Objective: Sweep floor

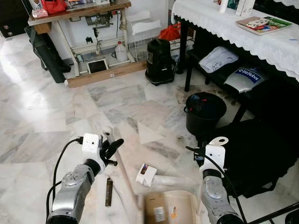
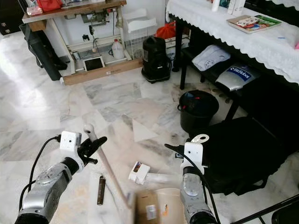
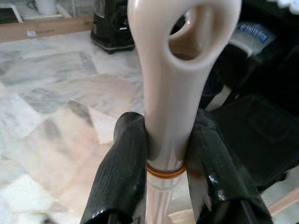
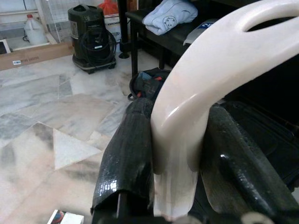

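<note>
On the marble floor, from my left to my right:

Left gripper: my two black fingers are clamped on the cream broom handle, just below its looped end, an orange band right under my grip.

Broom handle's run: from my left gripper it slants toward 5 o'clock down to the floor.

Dark flat strip: lying on the floor at 6 o'clock from my left gripper, beside the handle.

Small white box: on the floor between my two arms.

Dustpan: beige, blurred, low at 6 o'clock, between my arms.

Right gripper: fingers pressed against both sides of the cream dustpan handle, holding it upright.

Black bucket: at 12 o'clock from my right gripper, near the table with the white cloth.
</note>
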Motion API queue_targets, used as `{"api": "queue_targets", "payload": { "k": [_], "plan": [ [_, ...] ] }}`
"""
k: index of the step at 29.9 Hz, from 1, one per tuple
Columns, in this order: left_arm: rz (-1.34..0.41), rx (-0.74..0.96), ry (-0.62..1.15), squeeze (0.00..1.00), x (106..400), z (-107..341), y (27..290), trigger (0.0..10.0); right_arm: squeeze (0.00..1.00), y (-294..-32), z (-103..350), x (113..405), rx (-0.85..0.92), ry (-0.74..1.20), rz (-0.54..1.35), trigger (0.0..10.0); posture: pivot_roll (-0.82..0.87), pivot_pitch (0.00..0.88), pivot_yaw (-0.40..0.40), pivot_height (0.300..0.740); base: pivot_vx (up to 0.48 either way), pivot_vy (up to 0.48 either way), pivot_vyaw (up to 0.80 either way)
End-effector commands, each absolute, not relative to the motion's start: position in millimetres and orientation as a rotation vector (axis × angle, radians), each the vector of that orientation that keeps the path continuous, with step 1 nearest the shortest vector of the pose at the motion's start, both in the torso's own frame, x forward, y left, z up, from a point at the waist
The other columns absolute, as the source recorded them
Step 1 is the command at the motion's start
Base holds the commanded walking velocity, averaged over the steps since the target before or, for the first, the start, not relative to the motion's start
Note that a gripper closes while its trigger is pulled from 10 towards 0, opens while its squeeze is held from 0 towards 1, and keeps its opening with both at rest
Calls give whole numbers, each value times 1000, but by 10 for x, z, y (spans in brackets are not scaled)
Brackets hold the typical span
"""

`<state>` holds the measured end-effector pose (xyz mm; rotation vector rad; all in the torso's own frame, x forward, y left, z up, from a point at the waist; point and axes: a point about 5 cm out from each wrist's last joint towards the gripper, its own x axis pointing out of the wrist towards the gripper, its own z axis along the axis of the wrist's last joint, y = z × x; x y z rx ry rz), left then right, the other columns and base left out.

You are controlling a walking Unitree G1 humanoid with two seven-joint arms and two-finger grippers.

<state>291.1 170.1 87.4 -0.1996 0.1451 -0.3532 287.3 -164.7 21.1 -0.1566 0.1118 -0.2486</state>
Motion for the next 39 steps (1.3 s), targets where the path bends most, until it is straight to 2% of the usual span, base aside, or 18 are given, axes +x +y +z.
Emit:
{"api": "queue_targets", "payload": {
  "k": [1,5,14,25,39],
  "plan": [
    [-364,-265,76,0,2964,1081,1730,10000,0,-1602,124,2831,-164,168,-226,10000,131,57,88,740,0,0,0],
    [-374,-323,48,0,2984,1190,1720,10000,0,-1602,126,2835,-163,168,-224,10000,131,58,88,740,0,0,0],
    [-421,-287,35,0,2971,1276,1640,10000,0,-1597,150,2858,-158,158,-221,10000,131,53,86,740,0,0,0],
    [-327,-136,-175,0,3056,1688,1668,10000,0,-1637,302,2945,-128,78,-235,10000,127,27,83,740,0,0,0],
    [-294,-78,-211,0,3074,1684,1620,10000,0,-1729,607,2976,-84,-95,-264,10000,112,1,78,740,0,0,0]
  ]
}}
